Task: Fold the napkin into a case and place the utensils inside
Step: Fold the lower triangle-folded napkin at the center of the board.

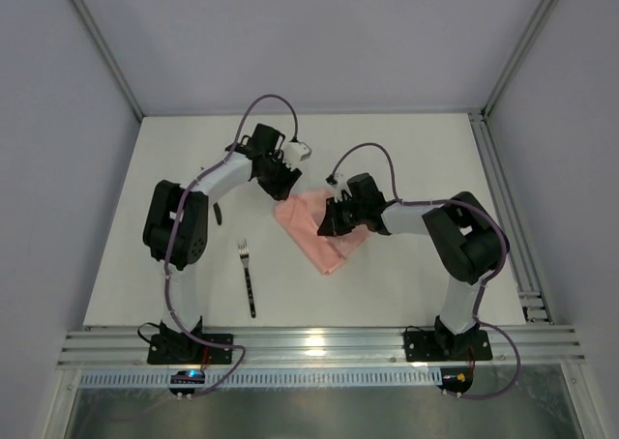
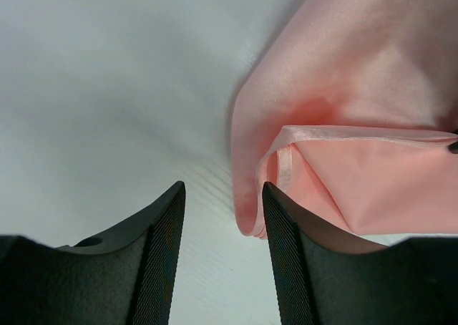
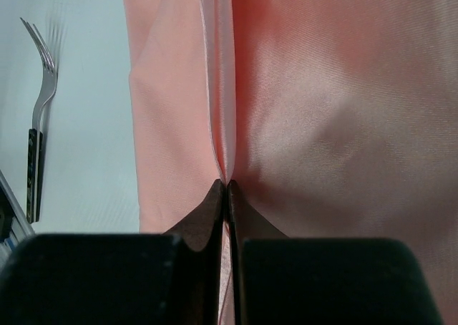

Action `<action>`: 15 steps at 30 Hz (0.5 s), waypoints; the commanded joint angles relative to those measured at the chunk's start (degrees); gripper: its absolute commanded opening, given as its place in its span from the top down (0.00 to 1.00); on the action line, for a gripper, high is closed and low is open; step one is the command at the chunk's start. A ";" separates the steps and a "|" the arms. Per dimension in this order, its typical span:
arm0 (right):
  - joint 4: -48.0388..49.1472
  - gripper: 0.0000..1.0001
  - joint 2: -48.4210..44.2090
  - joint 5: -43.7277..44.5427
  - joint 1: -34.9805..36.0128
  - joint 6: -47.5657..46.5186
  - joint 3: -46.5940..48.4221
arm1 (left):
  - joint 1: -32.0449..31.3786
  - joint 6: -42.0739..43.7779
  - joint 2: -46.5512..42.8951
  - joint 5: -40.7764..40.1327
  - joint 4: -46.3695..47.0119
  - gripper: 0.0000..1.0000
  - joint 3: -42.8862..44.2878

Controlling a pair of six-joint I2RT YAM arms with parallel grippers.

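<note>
Right pincer (image 3: 227, 185) clenched on a raised fold of the napkin (image 1: 309, 234), I think to hold the crease in place. Left pincer (image 2: 220, 196) released: jaws apart, nothing between them, the napkin's folded corner just beside one finger. Napkin sits mid-worktop (image 1: 406, 159) between my arms, part-folded, no case yet. Fork (image 1: 248, 277) lies well apart on my left, out of the folding area.

Light: bright, even | Shadows: soft | Glare: near rail (image 1: 314, 340) | Focus: sharp
</note>
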 commanded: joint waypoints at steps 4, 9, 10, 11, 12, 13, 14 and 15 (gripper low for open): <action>0.92 0.94 1.34 1.42 0.04 2.32 -0.29 | 0.33 -1.43 2.42 -1.58 1.85 0.53 0.41; -0.75 0.92 1.25 2.74 0.04 2.67 0.33 | 0.33 -2.84 -0.56 -0.88 1.94 0.57 0.59; -0.84 0.92 1.25 2.83 -0.05 2.50 0.50 | 0.41 -3.19 -2.66 -0.18 2.12 0.57 0.41; -0.93 0.92 1.34 2.74 -0.05 2.41 0.50 | 0.33 -3.71 -3.72 0.26 2.38 0.59 0.32; -1.01 0.92 1.34 2.74 0.04 2.49 0.68 | 0.33 -4.07 -4.86 0.70 2.73 0.60 -0.29; -0.93 0.92 1.34 2.65 0.04 2.58 0.68 | 0.24 -4.25 -6.87 2.10 3.17 0.65 -0.73; -0.93 0.92 1.51 2.65 0.04 2.49 0.77 | 0.06 -4.51 -7.77 2.64 4.13 0.69 -1.25; -0.93 0.92 1.43 2.65 0.04 2.58 0.77 | -0.11 -4.51 -8.38 3.16 4.49 0.72 -2.04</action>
